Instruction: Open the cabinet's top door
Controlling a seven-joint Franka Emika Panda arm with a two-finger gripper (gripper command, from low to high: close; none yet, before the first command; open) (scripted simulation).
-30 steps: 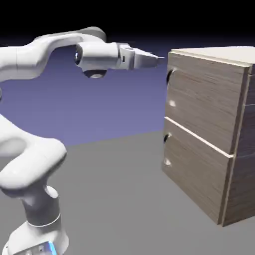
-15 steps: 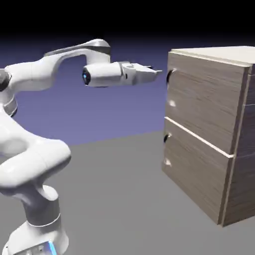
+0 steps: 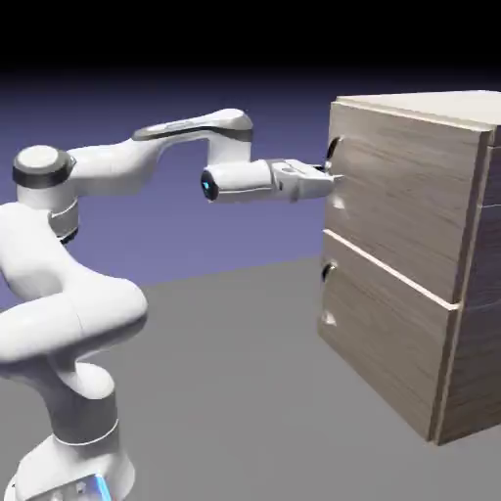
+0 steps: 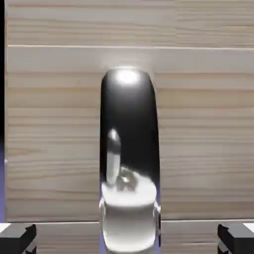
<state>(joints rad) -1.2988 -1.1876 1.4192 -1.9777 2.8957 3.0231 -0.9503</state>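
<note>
From my end, the Franka Panda arm (image 3: 73,328) is glossy white, built of thick rounded segments with smooth, tapering links. I see a dark grey ring around the shoulder-side joint (image 3: 43,168) at left, and dark trim along the slim forearm link (image 3: 196,127). The wrist housing (image 3: 240,182) is a white cylinder with a black round cap showing a small blue spot. Down at the near left, the flared white base (image 3: 73,465) carries a bright blue strip.

I see glossy, smooth metal on the curved handle (image 4: 130,149), matt wood grain on the cabinet (image 3: 401,205), and smooth, slightly shiny white plastic-looking casing on the arm (image 3: 68,323).
</note>
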